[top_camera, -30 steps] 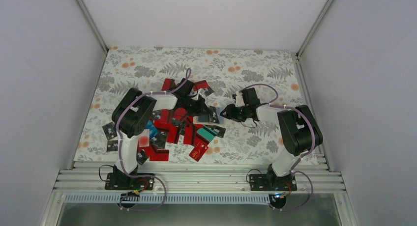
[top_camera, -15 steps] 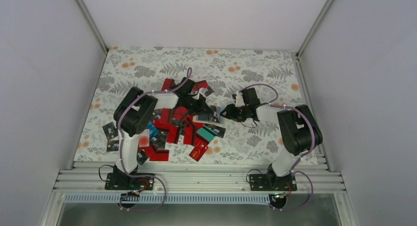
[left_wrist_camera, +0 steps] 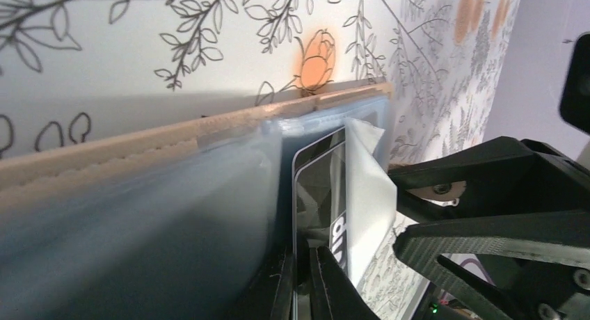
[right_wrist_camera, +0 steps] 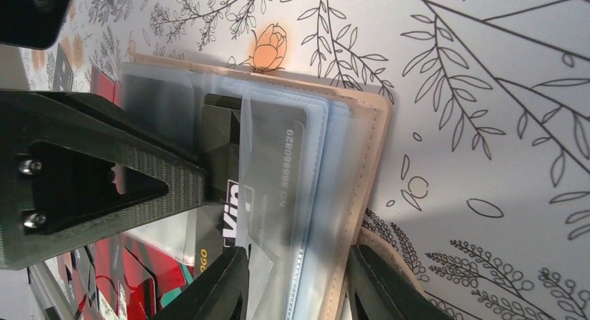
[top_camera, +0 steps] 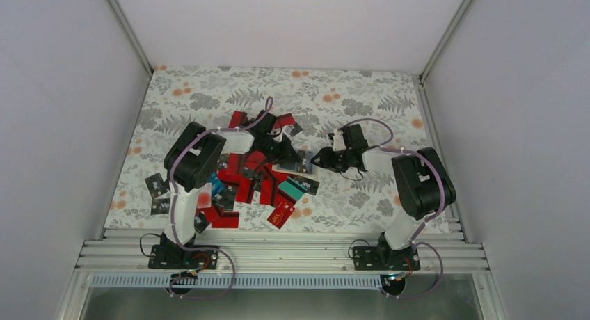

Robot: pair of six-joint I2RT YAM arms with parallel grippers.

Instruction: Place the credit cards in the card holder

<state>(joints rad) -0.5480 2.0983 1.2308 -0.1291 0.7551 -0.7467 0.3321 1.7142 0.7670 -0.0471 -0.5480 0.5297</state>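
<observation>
The tan card holder (right_wrist_camera: 367,136) lies open on the floral table, its clear sleeves (right_wrist_camera: 316,167) facing up; in the top view it (top_camera: 301,167) sits between the two grippers. My left gripper (left_wrist_camera: 303,268) is shut on a black card with white print (left_wrist_camera: 316,188), which is partly inside a sleeve. The same card (right_wrist_camera: 271,160) shows in the right wrist view. My right gripper (right_wrist_camera: 296,268) is part open, with the sleeves and cover edge between its fingers. In the top view, left gripper (top_camera: 289,155) and right gripper (top_camera: 319,158) nearly meet.
A loose pile of mostly red credit cards (top_camera: 243,184) lies under and in front of the left arm, with black cards (top_camera: 154,186) at its left edge and a teal one (top_camera: 292,188). Red cards (right_wrist_camera: 136,278) lie beside the holder. White walls enclose the table.
The left arm has edged slightly right toward the holder with the black card. The right arm has hardly moved.
</observation>
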